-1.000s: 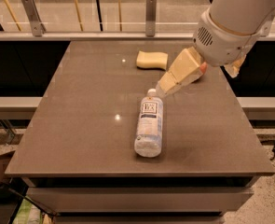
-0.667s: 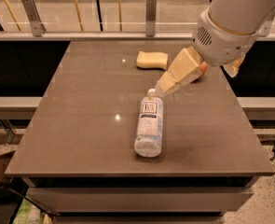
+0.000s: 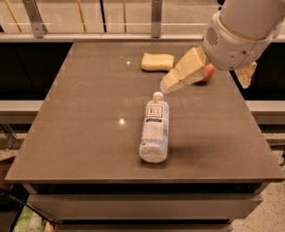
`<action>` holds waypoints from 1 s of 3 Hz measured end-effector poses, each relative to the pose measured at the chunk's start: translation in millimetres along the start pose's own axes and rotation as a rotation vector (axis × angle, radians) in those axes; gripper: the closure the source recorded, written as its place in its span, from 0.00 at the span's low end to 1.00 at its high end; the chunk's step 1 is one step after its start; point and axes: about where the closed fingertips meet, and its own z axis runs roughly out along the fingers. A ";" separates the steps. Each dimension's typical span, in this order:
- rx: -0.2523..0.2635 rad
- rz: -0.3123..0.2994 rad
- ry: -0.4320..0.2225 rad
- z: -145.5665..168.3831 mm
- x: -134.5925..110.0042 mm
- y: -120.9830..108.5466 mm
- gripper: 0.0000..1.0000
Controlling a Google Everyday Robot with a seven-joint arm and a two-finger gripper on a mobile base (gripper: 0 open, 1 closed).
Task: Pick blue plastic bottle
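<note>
The blue plastic bottle [image 3: 155,129] lies on its side in the middle of the grey table [image 3: 84,129], its white cap pointing to the far edge and its label facing up. My gripper [image 3: 205,83] hangs over the table's far right part, above and behind the bottle. Its two cream fingers are spread wide apart with nothing between them. The left fingertip [image 3: 167,85] is just above and to the right of the bottle's cap, not touching it. The right finger [image 3: 246,75] shows beside the white wrist.
A yellow sponge [image 3: 157,62] lies at the far middle of the table. A red apple [image 3: 207,73] sits to its right, partly hidden behind my left finger. A glass railing with metal posts [image 3: 156,11] runs behind the table.
</note>
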 end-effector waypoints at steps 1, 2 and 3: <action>0.010 0.134 0.013 13.7 0.2 7.5 0.00; 0.072 0.226 0.050 29.8 5.4 25.1 0.00; 0.162 0.285 0.090 50.6 10.1 47.2 0.00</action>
